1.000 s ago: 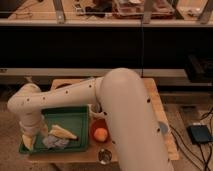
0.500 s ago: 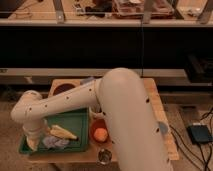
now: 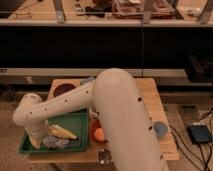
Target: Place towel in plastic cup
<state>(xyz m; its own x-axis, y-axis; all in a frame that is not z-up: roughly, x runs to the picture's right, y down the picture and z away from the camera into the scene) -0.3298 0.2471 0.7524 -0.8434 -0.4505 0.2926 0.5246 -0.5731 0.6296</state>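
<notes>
A crumpled grey-blue towel [image 3: 56,143] lies at the front of a green tray [image 3: 75,120] on the wooden table. A pale yellow object [image 3: 62,132] lies just behind the towel in the tray. My gripper [image 3: 37,141] hangs down from the white arm [image 3: 60,104] into the tray's left end, just left of the towel. A small blue cup-like thing [image 3: 160,129] stands at the table's right edge, partly behind the arm.
An orange-red round object [image 3: 98,133] sits right of the tray. A dark red bowl [image 3: 64,90] stands at the back left. A small metal can [image 3: 104,156] is at the front edge. The big arm link [image 3: 125,120] covers the table's middle. Cables and a box lie on the floor at right.
The arm's left end has sunk lower and a little toward the front, bringing the gripper down into the tray beside the towel. The towel has not moved.
</notes>
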